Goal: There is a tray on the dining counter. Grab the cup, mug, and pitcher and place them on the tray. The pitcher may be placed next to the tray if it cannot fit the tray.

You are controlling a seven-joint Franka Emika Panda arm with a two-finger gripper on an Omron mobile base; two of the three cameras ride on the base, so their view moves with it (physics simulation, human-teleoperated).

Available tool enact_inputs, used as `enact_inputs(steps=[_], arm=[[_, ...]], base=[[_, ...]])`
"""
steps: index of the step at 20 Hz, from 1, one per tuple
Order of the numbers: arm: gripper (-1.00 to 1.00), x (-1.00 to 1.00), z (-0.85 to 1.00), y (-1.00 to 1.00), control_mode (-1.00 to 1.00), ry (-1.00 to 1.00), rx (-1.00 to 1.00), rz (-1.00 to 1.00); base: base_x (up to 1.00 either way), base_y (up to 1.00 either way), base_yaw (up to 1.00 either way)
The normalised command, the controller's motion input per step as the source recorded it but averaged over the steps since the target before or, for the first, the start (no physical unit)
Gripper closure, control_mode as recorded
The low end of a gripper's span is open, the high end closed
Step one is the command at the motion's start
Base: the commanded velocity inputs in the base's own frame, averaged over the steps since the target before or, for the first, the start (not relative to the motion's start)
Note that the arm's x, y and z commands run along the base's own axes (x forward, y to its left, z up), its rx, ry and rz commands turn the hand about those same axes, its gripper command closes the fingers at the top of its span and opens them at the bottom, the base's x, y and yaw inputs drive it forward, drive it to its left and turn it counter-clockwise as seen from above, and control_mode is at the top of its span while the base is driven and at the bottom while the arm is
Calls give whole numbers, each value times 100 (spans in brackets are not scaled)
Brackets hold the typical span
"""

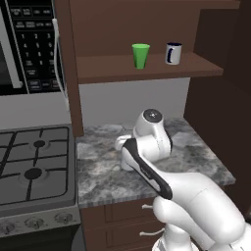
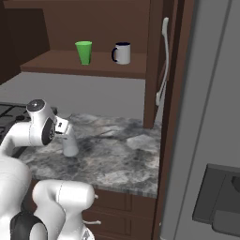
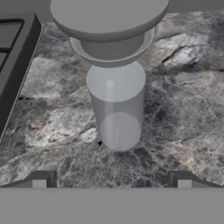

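**Gripper hanging just short of the pitcher, jaws spread wide**

So, the gripper [image 3: 112, 183] is looking straight down with its two fingertips [image 3: 40, 180] standing far apart and nothing between them. It's released, not gripping anything. Just ahead of it, in the hand view, the pitcher [image 3: 116, 87] is standing upright on the marbled worktop [image 3: 183, 109], so its long axis is running vertical and pointing up at the camera: flared top nearest the lens, base down on the stone. The fingertips are sitting just short of it and well above its base; I can't tell how close they are to the flared top.

In the right base view the pitcher [image 2: 70, 145] is peeking out just below the wrist, near the front-left part of the worktop [image 2: 122, 154], close to the stove [image 1: 34, 166].

The arm is folding back on itself: rising from the base, elbowing forward, with the hand tipped down over the counter so the wrist is covering most of the pitcher in the left base view.

Further out, the cup [image 1: 140, 55] and the mug [image 1: 173, 53] are standing upright on the wooden shelf [image 1: 108, 68] above the worktop, near each other but not touching, the mug's handle pointing toward the cup. A microwave [image 1: 29, 44] is hanging over the stove.
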Motion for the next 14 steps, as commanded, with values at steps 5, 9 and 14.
enact_inputs(steps=[5,9,14], arm=[[-100,18,-16,0,-100,0,0,0],[-100,29,-15,0,-100,0,0,0],[-100,28,-10,0,-100,0,0,0]], base=[[0,0,0],[0,0,0],[0,0,0]])
